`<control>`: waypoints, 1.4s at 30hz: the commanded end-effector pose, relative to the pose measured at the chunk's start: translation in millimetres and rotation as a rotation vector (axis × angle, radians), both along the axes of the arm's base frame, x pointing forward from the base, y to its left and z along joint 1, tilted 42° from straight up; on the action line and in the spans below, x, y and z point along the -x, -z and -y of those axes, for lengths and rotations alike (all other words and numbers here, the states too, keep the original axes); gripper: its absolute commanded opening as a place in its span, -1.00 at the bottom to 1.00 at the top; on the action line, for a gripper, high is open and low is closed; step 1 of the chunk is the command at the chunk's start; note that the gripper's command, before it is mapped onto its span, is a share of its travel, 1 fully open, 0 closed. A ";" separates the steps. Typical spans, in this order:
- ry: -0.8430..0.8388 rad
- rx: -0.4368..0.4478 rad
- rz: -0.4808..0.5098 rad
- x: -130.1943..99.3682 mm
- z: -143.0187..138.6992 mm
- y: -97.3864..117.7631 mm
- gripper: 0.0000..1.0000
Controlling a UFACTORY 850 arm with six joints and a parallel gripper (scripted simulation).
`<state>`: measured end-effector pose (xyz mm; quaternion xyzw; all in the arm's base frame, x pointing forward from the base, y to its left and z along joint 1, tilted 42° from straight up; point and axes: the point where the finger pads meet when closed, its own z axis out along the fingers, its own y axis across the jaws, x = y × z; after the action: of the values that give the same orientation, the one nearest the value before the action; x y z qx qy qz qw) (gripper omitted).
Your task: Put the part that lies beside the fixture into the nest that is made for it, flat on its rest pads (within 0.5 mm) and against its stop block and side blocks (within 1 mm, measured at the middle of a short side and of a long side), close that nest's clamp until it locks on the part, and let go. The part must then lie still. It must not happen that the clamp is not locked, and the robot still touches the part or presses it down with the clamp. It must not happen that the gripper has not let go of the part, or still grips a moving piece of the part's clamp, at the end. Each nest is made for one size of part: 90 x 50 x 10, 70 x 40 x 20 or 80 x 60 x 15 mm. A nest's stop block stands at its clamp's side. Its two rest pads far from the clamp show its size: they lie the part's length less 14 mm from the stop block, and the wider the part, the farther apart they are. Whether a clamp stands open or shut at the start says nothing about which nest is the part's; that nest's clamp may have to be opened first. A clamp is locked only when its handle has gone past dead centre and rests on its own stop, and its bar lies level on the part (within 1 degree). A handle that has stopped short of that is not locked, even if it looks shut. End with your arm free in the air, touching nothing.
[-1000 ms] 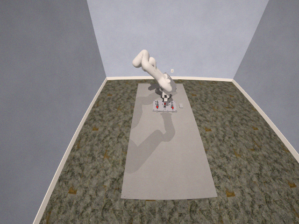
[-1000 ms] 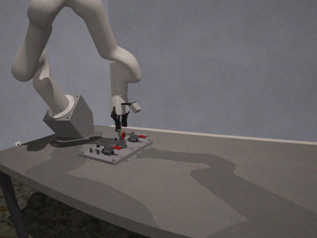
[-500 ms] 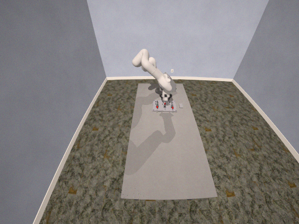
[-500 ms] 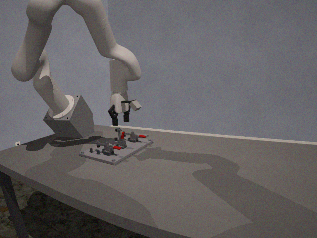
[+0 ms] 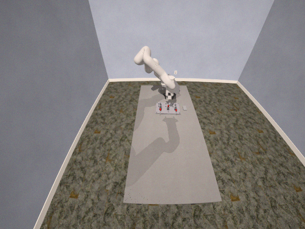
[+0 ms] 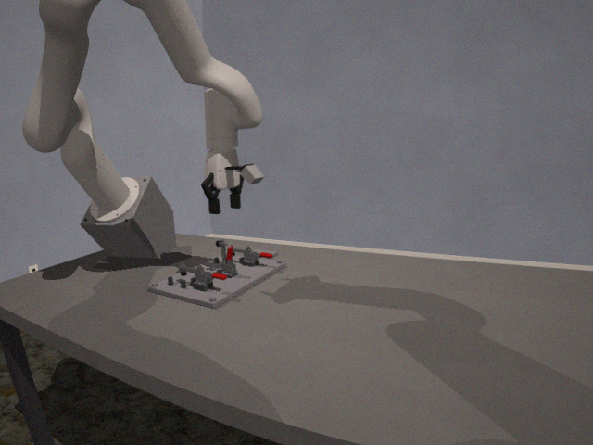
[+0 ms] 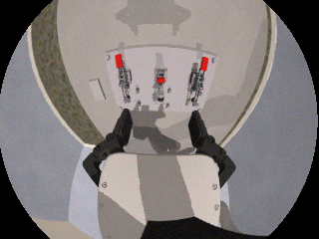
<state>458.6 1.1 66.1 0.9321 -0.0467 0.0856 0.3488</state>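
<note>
Below the pincer [image 6: 223,203] [image 7: 160,117], well apart from it, lies the plate [image 5: 167,113] [image 6: 216,305] [image 7: 145,52] with three clamps. The pincer is spread fully wide, with nothing in its grasp. Beside the plate, off to one side of the pincer and also lower, the part [image 5: 184,108] [image 7: 97,89] rests on the table [image 5: 172,172] [image 6: 334,363] [image 7: 82,55], apart from the plate. Nearest under the pincer, the middle clamp [image 5: 168,108] [image 6: 229,268] [image 7: 160,87] has its bar and red handle raised; farther out on either side, the outer clamps' red handles lie low.

gripper [image 5: 169,98] [image 6: 224,205] [image 7: 160,117] now higher over the middle clamp [image 5: 168,108] [image 6: 229,269] [image 7: 160,73], its two black fingers [image 6: 214,206] spread wider than at first (like a big yawn), arm lifted up with it
</note>
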 end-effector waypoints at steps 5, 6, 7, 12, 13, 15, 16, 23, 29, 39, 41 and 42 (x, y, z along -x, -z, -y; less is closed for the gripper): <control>0.000 0.000 0.000 0.1 -4.1 -3.6 1.00; 0.000 0.000 0.000 0.2 -4.6 -3.2 1.00; 0.000 0.000 0.000 0.2 -5.3 -2.6 1.00; 0.000 0.000 0.000 0.4 -8.9 0.7 1.00; 0.000 0.000 0.000 0.6 -10.7 2.3 1.00; 0.000 0.000 0.000 0.9 -15.2 6.4 1.00; 0.000 0.000 0.000 1.0 -17.9 8.8 1.00; 0.000 0.000 0.000 2.9 -45.6 33.7 1.00; 0.000 0.000 0.000 4.3 -67.0 52.9 1.00; 0.000 0.000 0.000 8.3 -127.6 107.4 1.00; 0.000 0.000 0.000 9.1 -139.1 117.7 1.00; 0.000 0.000 0.000 9.4 -144.4 122.5 1.00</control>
<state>448.2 122.8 -36.7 0.9324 -0.0460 0.0861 0.3479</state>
